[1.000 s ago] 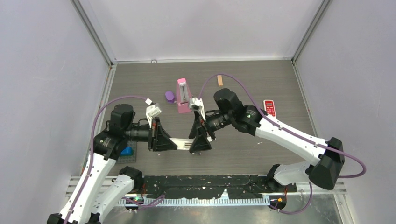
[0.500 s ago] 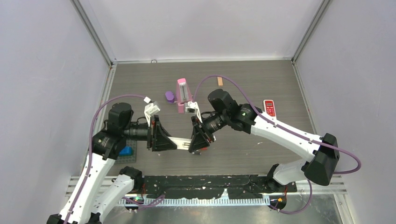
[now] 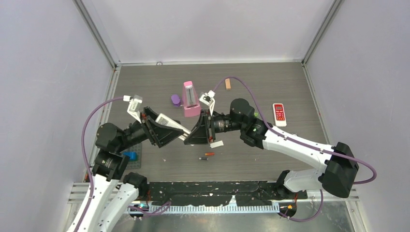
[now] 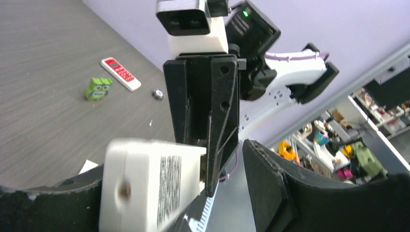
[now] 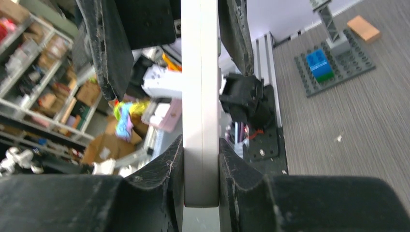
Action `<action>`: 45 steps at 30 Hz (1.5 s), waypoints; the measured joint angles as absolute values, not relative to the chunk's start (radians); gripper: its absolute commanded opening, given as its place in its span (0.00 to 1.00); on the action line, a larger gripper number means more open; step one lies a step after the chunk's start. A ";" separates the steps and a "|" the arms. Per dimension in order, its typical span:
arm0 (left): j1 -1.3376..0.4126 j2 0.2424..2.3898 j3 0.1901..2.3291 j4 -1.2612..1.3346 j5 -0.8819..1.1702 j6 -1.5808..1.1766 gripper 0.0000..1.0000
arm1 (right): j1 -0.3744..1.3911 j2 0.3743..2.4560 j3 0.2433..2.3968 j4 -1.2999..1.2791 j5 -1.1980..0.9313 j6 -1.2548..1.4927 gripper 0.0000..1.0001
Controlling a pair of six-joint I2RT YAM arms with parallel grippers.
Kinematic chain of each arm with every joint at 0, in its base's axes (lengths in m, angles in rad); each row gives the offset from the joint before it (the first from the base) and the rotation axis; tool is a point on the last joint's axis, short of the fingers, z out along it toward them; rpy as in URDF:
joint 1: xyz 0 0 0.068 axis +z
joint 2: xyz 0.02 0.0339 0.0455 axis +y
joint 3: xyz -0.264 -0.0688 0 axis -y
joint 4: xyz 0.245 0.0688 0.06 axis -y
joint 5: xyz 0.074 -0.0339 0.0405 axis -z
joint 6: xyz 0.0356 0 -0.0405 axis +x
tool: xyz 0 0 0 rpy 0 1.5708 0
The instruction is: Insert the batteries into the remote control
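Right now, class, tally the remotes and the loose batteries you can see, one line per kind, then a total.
Remotes: 2 (white remote, red remote)
Batteries: 2 (orange battery, dark battery)
Total: 4

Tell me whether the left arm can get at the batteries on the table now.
Probably yes. The left gripper stands open around the remote, which the right gripper clamps, so it could pull away. The batteries lie on the table close by, nothing over them.
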State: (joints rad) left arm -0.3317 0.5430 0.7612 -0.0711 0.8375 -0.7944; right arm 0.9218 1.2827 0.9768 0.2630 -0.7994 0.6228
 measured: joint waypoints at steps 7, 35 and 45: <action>-0.332 0.498 0.662 0.139 0.654 -0.974 0.57 | 0.918 1.285 0.912 0.533 -0.671 0.874 0.12; -0.332 0.530 0.603 0.297 0.531 -1.137 0.19 | 0.932 1.360 0.931 0.672 -0.635 0.987 0.16; -0.332 0.517 0.603 0.230 0.489 -1.094 0.00 | 0.929 1.363 0.945 0.594 -0.617 0.956 0.78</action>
State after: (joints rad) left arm -0.3317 0.5171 0.6033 0.2302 0.4889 -1.0943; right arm 0.9291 1.3632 0.9447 0.5938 -0.6167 0.9562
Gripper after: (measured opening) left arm 0.268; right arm 0.681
